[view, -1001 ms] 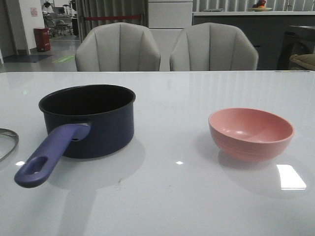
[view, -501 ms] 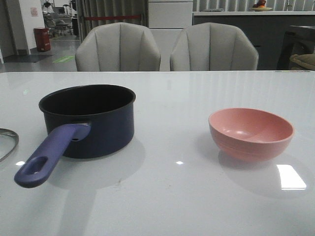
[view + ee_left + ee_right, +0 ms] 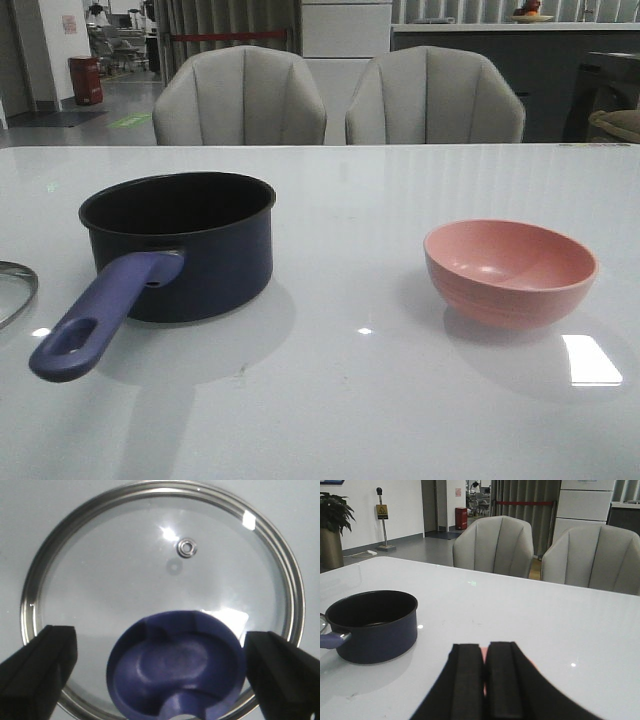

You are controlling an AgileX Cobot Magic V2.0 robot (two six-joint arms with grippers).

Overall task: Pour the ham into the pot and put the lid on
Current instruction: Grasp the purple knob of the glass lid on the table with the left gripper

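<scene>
The dark navy pot (image 3: 180, 245) stands at the left of the white table, its purple-blue handle (image 3: 95, 320) pointing toward the front left. It also shows in the right wrist view (image 3: 372, 627). The glass lid (image 3: 125, 570) lies flat on the table; only its rim (image 3: 12, 285) shows at the front view's left edge. My left gripper (image 3: 160, 672) is open above the lid, its fingers (image 3: 37, 665) wide on either side of the purple-blue knob (image 3: 177, 667) without touching it. My right gripper (image 3: 484, 647) is nearly closed. No ham is in view. Neither gripper shows in the front view.
A pink bowl (image 3: 510, 270) stands at the right of the table; a pink sliver (image 3: 484, 655) shows between the right fingers. Two grey chairs (image 3: 240, 95) (image 3: 435, 95) stand behind the table's far edge. The table (image 3: 350, 400) is glossy with light glare.
</scene>
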